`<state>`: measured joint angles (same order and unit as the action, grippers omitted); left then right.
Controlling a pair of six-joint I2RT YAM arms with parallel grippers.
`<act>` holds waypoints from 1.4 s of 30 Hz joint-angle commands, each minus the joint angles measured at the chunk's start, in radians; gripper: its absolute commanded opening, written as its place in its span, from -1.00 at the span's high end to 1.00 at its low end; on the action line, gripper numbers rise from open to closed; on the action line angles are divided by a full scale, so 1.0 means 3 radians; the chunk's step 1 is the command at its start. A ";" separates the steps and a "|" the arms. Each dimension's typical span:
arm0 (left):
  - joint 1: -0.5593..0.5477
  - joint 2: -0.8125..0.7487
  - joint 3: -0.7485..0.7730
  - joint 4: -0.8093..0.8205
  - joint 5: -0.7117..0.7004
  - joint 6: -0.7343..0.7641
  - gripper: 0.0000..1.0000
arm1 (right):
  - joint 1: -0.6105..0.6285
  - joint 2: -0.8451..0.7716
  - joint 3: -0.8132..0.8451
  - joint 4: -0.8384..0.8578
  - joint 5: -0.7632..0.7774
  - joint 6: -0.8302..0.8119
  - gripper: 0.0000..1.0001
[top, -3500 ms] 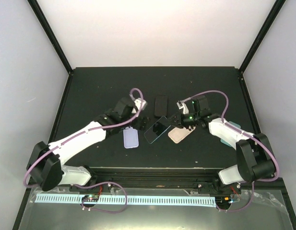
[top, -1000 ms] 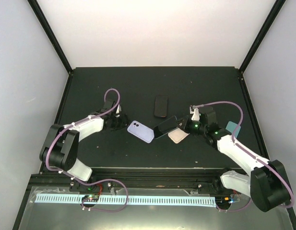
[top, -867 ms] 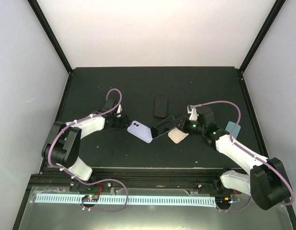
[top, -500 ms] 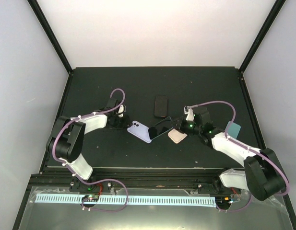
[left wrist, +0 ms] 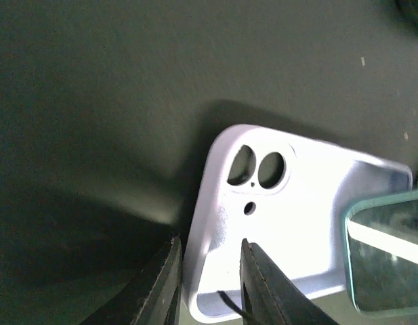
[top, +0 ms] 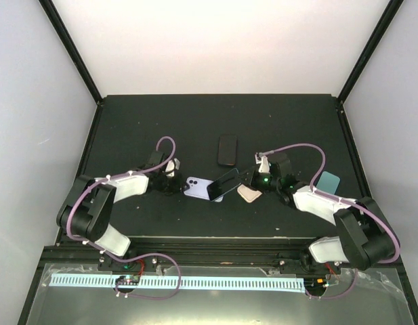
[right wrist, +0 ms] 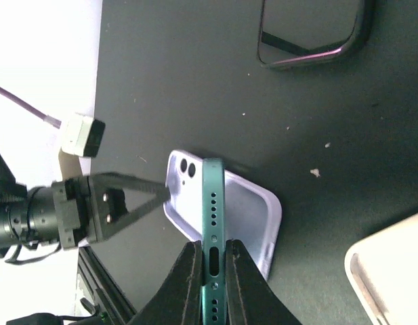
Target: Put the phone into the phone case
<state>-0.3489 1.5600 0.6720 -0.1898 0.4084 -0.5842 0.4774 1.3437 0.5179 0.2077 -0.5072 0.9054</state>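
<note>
Right wrist view: the teal phone (right wrist: 213, 203), clamped at its port end in the right gripper (right wrist: 212, 264) jaws, hangs on edge over the lilac case (right wrist: 253, 206) at frame centre. Its long axis points toward the case's camera end, where the left gripper (left wrist: 209, 261) jaws stand open astride the rim. A black phone (right wrist: 310, 30) lies upper right, well apart on the worktop (right wrist: 195, 81).

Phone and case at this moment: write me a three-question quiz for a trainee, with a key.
1. True or false: the right gripper is shut on the green phone.
2. The left gripper clamps: A) the lilac case B) the green phone C) nothing.
3. Is the phone seated in the case yet?
Key: 1 true; 2 C; 3 no, it is tilted, one end over the case.
</note>
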 commanded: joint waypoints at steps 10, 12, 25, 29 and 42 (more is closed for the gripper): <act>-0.0241 -0.0427 -0.0323 0.0097 0.0382 -0.0491 0.26 | 0.0024 0.0126 0.0029 0.0472 -0.0042 -0.0207 0.87; -0.0234 -0.0439 -0.0318 0.0101 0.0312 -0.0489 0.22 | 0.0028 0.0163 -0.0021 0.0548 -0.0007 -0.0222 0.87; -0.0233 -0.0219 -0.0275 0.0328 0.0115 -0.0149 0.31 | 0.0208 0.0351 -0.0218 0.1085 0.0116 -0.0074 0.83; -0.0242 -0.0199 -0.0419 0.0619 0.0360 -0.0334 0.42 | 0.0286 0.0397 -0.0210 0.1108 0.0241 0.0006 0.83; -0.0353 -0.0395 -0.0704 0.0924 0.0521 -0.0689 0.58 | 0.0739 0.0641 -0.0193 0.1221 0.0733 0.0346 0.78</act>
<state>-0.4294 1.4776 0.4778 0.0608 0.5053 -0.7624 0.6502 1.5120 0.4587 0.5560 -0.3641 0.9768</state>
